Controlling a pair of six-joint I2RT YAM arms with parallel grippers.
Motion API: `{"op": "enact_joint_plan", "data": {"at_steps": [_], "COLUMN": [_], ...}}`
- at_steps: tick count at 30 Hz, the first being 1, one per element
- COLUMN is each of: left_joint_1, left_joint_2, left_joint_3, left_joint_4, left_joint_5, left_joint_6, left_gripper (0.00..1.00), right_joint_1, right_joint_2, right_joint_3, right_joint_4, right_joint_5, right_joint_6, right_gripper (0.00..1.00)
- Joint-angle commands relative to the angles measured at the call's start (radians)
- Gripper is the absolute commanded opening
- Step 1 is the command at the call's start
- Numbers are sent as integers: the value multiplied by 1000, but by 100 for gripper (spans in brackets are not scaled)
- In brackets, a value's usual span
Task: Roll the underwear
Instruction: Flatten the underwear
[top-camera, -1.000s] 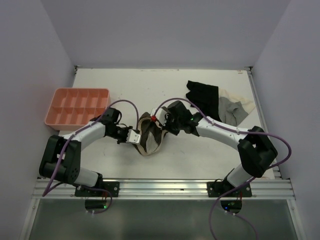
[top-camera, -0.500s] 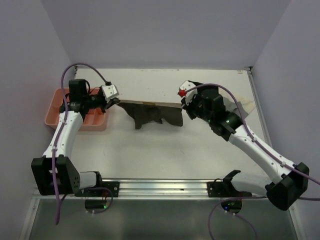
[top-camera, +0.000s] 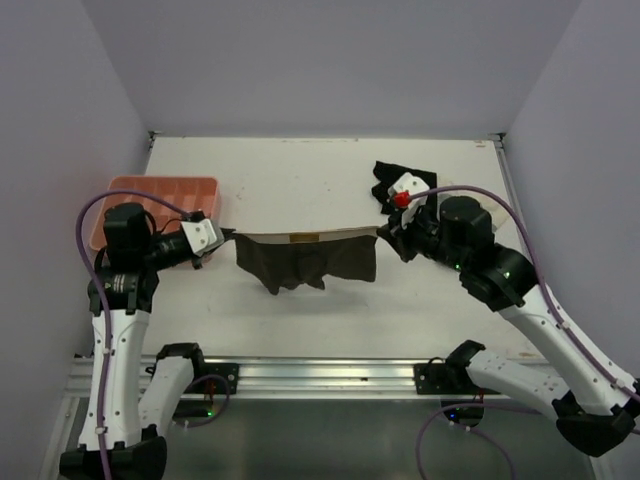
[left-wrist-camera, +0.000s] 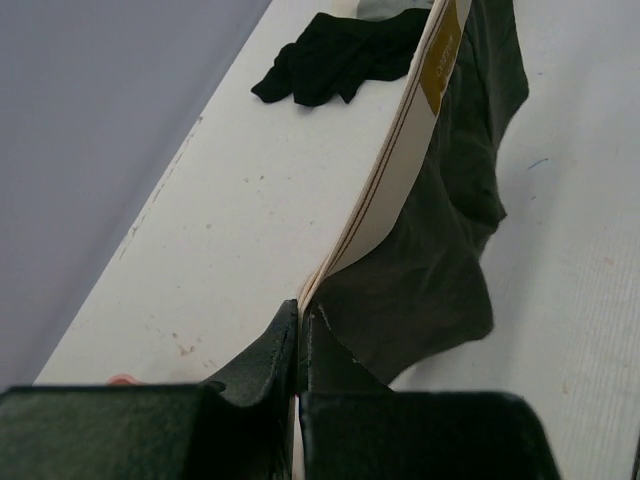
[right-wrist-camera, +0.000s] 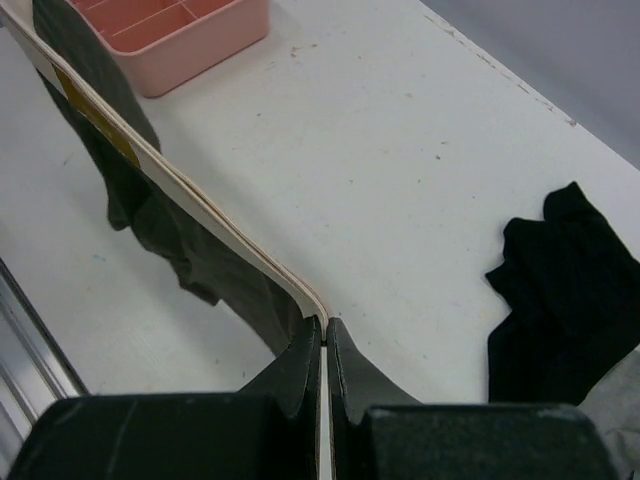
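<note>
The dark brown underwear (top-camera: 305, 262) with its pale beige waistband hangs stretched in the air between my two grippers, above the middle of the table. My left gripper (top-camera: 222, 236) is shut on the waistband's left end; the left wrist view shows the band (left-wrist-camera: 400, 160) leaving the closed jaws (left-wrist-camera: 300, 325). My right gripper (top-camera: 383, 232) is shut on the waistband's right end; in the right wrist view the band (right-wrist-camera: 180, 180) runs from the closed jaws (right-wrist-camera: 325, 335) toward the tray, with the brown fabric (right-wrist-camera: 160, 225) hanging below it.
A pink divided tray (top-camera: 155, 203) stands at the left, just behind my left gripper. A black garment (top-camera: 388, 180) lies at the back right, also in the right wrist view (right-wrist-camera: 570, 290), partly behind my right arm.
Both arms lifted the underwear from a bunched heap, stretched it wide, then brought it nearer and higher. The left arm swung toward the tray; the right arm pulled toward the right.
</note>
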Motion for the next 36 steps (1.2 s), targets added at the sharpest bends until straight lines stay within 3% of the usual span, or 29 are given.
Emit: {"op": "enact_joint_plan", "data": {"at_steps": [1, 4, 5, 12, 13, 14, 16, 17, 18, 19, 21, 24, 25, 26, 28, 30, 34, 36], "left_joint_1": [9, 7, 7, -60, -87, -97, -97, -97, -97, -95, -104, -111, -115, -133, -155, -184, -227, -239], "left_joint_2": [13, 136, 240, 726, 766, 835, 885, 909, 912, 909, 877, 822, 807, 781, 758, 733, 767, 780], "left_joint_3": [-23, -25, 4, 208, 227, 279, 330, 374, 393, 406, 400, 335, 310, 261, 212, 135, 92, 81], "left_joint_4": [-34, 91, 146, 360, 397, 436, 466, 480, 483, 480, 492, 491, 483, 463, 445, 452, 408, 397], "left_joint_5": [22, -25, -33, -171, -217, -231, -281, -309, -335, -395, -475, -533, -553, -553, -538, -545, -509, -493], "left_joint_6": [-65, -216, -294, -522, -555, -606, -640, -652, -652, -643, -617, -564, -545, -499, -455, -421, -382, -388], "left_gripper": [0, 0, 0, 0, 11, 19, 37, 41, 43, 55, 58, 57, 54, 51, 41, 35, 12, 6], "right_joint_1": [1, -2, -7, -158, -166, -172, -178, -178, -178, -178, -178, -182, -179, -178, -171, -154, -145, -125], "right_joint_2": [41, 180, 225, 644, 699, 795, 880, 909, 938, 937, 902, 880, 885, 889, 897, 893, 879, 863], "right_joint_3": [2, -12, -9, 185, 227, 273, 391, 423, 457, 457, 430, 405, 398, 395, 381, 344, 289, 234], "right_joint_4": [-56, -22, -6, 62, 51, -12, -67, -117, -130, -128, -82, -13, -1, 2, 4, 21, 19, 39], "right_joint_5": [15, 104, 141, 141, 150, 196, 247, 262, 282, 285, 287, 204, 151, 112, 34, 14, -63, -97], "right_joint_6": [46, 42, 40, 95, 95, 89, 92, 95, 108, 115, 178, 212, 220, 220, 218, 203, 218, 241], "right_gripper": [0, 0, 0, 0, 0, 15, 35, 50, 53, 57, 59, 50, 42, 25, 12, 10, 2, 2]}}
